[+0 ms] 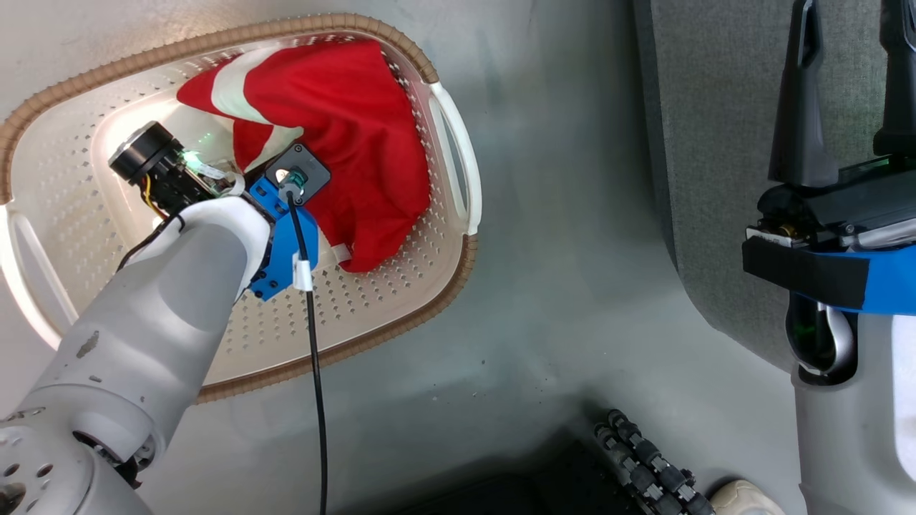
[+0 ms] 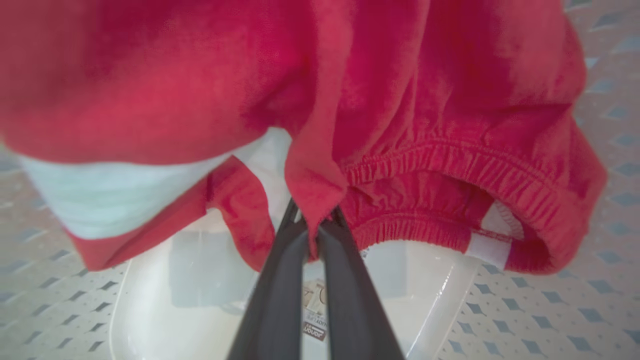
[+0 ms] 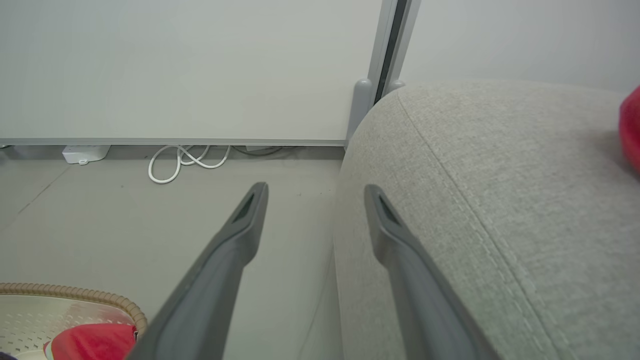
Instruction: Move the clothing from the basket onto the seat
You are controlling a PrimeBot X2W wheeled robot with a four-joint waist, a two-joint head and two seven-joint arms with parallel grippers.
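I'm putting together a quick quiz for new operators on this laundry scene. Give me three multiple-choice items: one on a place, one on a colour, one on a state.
1. Where is the red garment?
A. On the floor
B. In the basket
C. Over the right arm

2. What colour is the basket's rim?
A. Blue
B. Black
C. Brown

3. How is the left gripper?
A. Shut on the red garment
B. Open and empty
C. Shut on a basket handle

Key:
1 B, the red fabric sits inside the perforated walls.
2 C, a brown woven-look band rings the top.
3 A, the wrist view shows it pinching a red fold.
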